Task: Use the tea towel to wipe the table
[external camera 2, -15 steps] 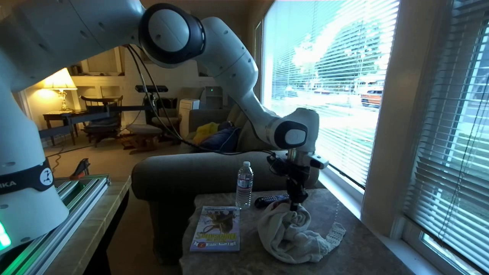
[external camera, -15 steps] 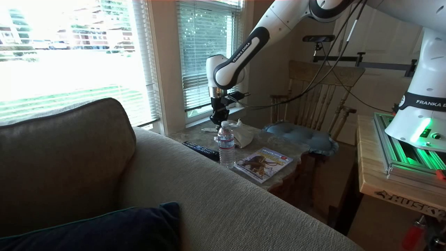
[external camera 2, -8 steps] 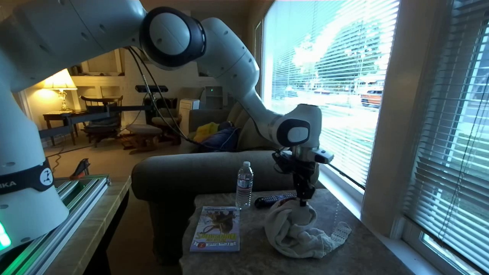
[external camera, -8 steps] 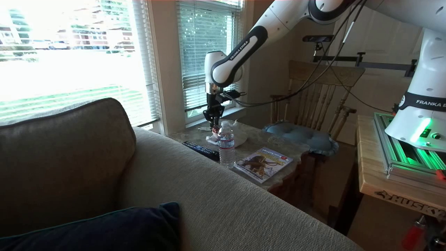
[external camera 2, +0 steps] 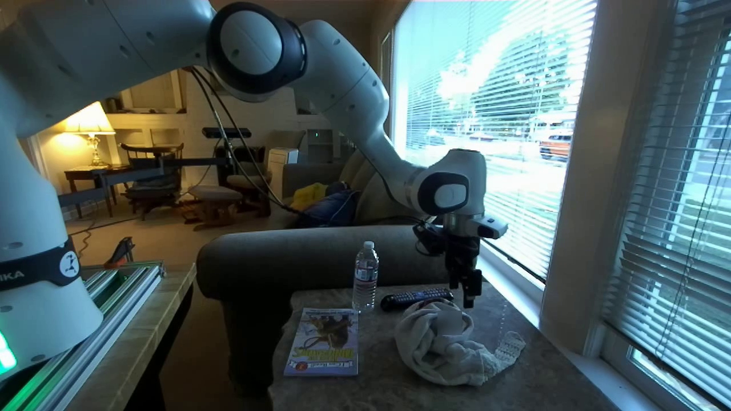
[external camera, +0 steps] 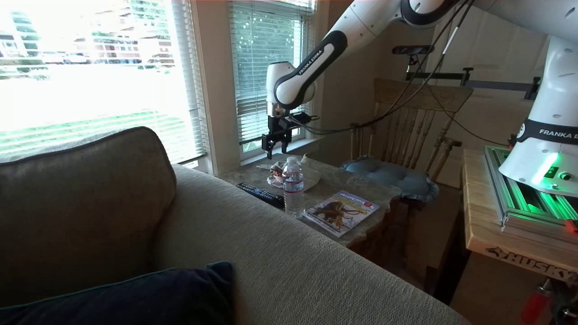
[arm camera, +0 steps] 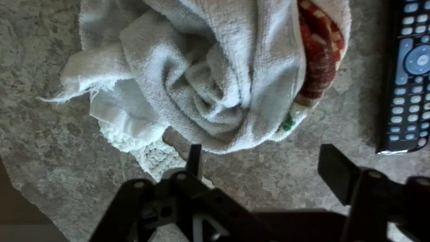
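The tea towel (external camera 2: 451, 357) lies in a crumpled coil on the grey stone-look table (external camera 2: 374, 365). In the wrist view the tea towel (arm camera: 215, 87) fills the upper middle, whitish with a red patterned patch at one edge and a pale textured strip trailing out. My gripper (arm camera: 265, 164) is spread wide with only bare table visible between its fingers. Both exterior views show the gripper (external camera: 277, 151) raised above the table, apart from the cloth, on its window side. The towel (external camera: 309, 176) is partly hidden behind the bottle in this exterior view.
A black remote (arm camera: 408, 87) lies beside the towel. A water bottle (external camera 2: 365, 278) stands upright near the sofa arm (external camera 2: 274, 257), with a magazine (external camera 2: 323, 342) flat in front of it. The window sill (external camera 2: 514, 282) borders the table; a wooden chair (external camera: 406, 126) stands at another side.
The gripper has opened, let go of the towel and risen off it. Earlier the towel shifted slightly towards the window with the gripper; since half a second ago it has stayed in place.
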Robot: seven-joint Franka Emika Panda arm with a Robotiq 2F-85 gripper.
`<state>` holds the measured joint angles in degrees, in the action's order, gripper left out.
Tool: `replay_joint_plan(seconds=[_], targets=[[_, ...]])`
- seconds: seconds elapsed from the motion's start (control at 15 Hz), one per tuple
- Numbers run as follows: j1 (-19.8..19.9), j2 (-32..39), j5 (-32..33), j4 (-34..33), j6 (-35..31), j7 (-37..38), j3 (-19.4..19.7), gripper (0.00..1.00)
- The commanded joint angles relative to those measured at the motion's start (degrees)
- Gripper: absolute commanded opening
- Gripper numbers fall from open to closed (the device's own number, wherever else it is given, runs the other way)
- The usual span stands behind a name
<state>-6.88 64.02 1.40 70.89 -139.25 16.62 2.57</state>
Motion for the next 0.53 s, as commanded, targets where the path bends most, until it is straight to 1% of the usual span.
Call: replay_joint_plan(seconds=[0.0,0.47], targets=[[-0.4,-4.7,-0.5,5.3,-1.2,0.7,1.1,1.00],[-0.7,-14.6,1.0,15.0,0.6,-0.1,3.3,1.00]])
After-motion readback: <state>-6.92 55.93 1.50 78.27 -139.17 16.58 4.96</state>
